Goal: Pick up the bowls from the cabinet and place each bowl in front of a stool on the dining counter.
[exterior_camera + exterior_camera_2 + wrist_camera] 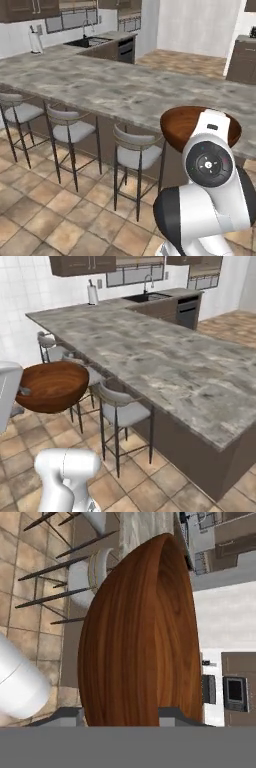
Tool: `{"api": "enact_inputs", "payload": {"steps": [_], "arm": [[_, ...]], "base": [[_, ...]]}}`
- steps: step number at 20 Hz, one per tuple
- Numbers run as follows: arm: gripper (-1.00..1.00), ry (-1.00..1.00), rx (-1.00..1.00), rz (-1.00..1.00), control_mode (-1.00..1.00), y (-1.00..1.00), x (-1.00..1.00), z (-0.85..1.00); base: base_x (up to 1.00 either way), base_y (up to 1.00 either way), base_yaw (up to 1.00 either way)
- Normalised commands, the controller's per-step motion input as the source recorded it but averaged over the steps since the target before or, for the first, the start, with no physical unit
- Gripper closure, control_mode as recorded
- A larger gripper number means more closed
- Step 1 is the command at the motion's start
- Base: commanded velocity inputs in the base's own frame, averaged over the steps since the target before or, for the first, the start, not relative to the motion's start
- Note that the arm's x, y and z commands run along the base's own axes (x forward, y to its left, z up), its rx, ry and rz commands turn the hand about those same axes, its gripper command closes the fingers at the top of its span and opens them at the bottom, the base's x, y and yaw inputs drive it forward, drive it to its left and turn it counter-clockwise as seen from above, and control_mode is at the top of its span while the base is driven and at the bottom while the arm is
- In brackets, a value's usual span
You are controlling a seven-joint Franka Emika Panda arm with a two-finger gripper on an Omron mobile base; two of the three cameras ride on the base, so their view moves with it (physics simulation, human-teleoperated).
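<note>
The reddish-brown bowl [52, 386] is deep and glossy, with wood-like grain streaks inside and out. The tool [129, 714] holds it by the rim, jaws part-closed on the wall, carrying it in the air beside the dining table [115, 90], above the stools [135, 150]. In the left base view the arm's white wrist covers the bowl's right half. The hand view shows the bowl edge-on, its lower part cut off, and the fingertips [172, 714] barely emerge. The right base view alone shows the whole hollow of the bowl and its clearance from the table edge
</note>
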Motion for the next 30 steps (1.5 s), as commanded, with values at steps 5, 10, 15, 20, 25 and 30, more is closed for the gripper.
{"api": "enact_inputs", "payload": {"steps": [5, 10, 15, 20, 25, 30], "arm": [[1.00, 0.00, 0.00, 0.00, 1.00, 0.00, 0.00, 0.00], [1.00, 0.00, 0.00, 0.00, 1.00, 0.00, 0.00, 0.00], [1.00, 0.00, 0.00, 0.00, 1.00, 0.00, 0.00, 0.00], [1.00, 0.00, 0.00, 0.00, 1.00, 0.00, 0.00, 0.00], [1.00, 0.00, 0.00, 0.00, 1.00, 0.00, 0.00, 0.00], [1.00, 0.00, 0.00, 0.00, 1.00, 0.00, 0.00, 0.00]], "base": [[0.21, 0.78, -0.74], [0.00, 0.75, -0.75], [0.00, 0.94, -0.65], [-0.01, 0.94, -0.51], [-0.03, 0.74, -0.37], [0.00, 0.73, 0.03]]}}
